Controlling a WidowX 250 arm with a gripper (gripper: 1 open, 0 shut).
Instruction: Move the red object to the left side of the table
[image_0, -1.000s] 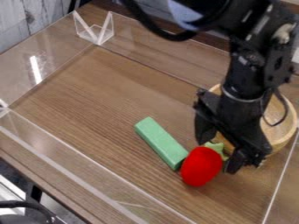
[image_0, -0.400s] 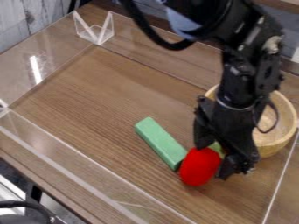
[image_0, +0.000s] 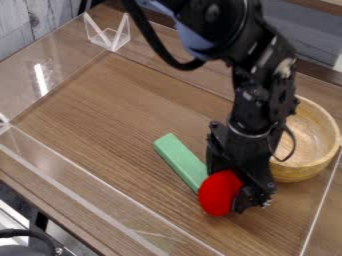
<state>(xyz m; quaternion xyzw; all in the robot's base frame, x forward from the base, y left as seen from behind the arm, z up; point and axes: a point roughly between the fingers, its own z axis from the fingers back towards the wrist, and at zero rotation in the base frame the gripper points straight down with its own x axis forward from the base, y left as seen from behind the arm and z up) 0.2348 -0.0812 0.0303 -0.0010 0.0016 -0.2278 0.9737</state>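
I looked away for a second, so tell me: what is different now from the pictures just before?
The arm swung left and sank, so its open gripper now straddles the top of the red object, with nothing gripped yet. The wooden bowl, earlier half hidden behind the arm, shows more. The red object, the green block and the table stayed where they were.

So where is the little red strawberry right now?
The red object sits low on the right in the camera view, right under the open gripper, beside the green block.

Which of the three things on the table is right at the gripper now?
The red object, a small rounded toy, sits at the open gripper. The green block lies beside it; the wooden bowl stands behind.
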